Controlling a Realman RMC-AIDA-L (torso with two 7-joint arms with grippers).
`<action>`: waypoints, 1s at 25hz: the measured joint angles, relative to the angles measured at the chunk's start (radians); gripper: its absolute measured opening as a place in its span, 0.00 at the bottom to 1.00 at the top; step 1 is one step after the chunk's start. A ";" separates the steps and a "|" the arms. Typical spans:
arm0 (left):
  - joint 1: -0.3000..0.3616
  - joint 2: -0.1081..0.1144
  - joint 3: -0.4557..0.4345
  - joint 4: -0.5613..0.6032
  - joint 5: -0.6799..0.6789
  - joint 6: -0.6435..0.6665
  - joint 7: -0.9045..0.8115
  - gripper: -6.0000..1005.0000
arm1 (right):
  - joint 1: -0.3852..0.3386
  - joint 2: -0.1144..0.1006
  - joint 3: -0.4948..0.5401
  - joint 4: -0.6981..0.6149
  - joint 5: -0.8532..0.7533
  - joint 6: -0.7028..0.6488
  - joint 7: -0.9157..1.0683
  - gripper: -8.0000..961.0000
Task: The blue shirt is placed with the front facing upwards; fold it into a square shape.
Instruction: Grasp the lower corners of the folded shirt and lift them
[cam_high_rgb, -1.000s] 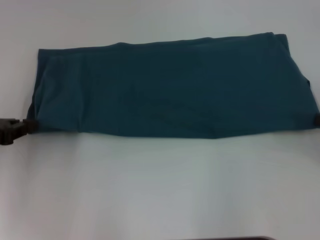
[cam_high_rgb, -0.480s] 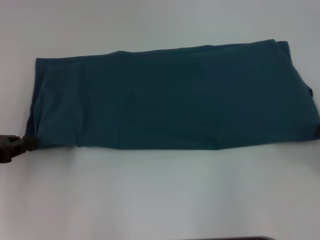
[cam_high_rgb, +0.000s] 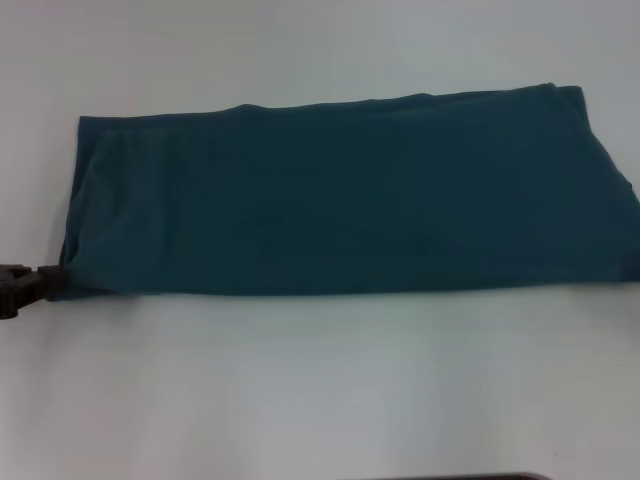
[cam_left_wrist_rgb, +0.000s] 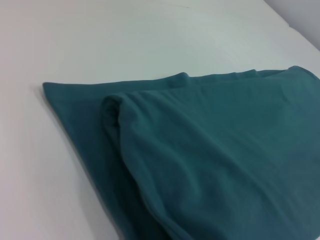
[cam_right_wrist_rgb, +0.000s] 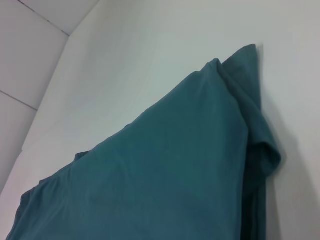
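The blue shirt (cam_high_rgb: 350, 195) lies folded into a long teal band across the white table (cam_high_rgb: 320, 380), plain side up, with no lettering showing. My left gripper (cam_high_rgb: 48, 277) is at the band's near left corner, low over the table, shut on the cloth there. In the left wrist view the blue shirt (cam_left_wrist_rgb: 220, 160) shows doubled layers running up toward the camera. Layered cloth of the blue shirt (cam_right_wrist_rgb: 165, 170) also rises close to the lens in the right wrist view. My right gripper is out of sight past the right end of the band.
White table surface surrounds the shirt on all sides. A dark strip (cam_high_rgb: 450, 476) shows at the very near edge of the head view. A wall (cam_right_wrist_rgb: 30, 55) stands behind the table in the right wrist view.
The shirt's near edge has been drawn toward me and straightened, with the crease at its middle gone. My left gripper moved nearer with the corner. The dark bit at the right edge has left the view.
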 joint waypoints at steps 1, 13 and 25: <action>0.000 0.002 0.000 0.000 0.000 -0.001 0.000 0.10 | -0.001 -0.001 0.000 0.000 0.000 0.000 0.000 0.06; -0.009 0.010 0.000 0.009 0.001 -0.004 0.002 0.13 | -0.004 -0.005 0.000 0.000 0.000 -0.002 0.004 0.06; -0.012 0.012 0.001 0.002 0.001 0.044 0.000 0.16 | 0.003 -0.013 0.000 0.000 0.000 0.009 0.012 0.07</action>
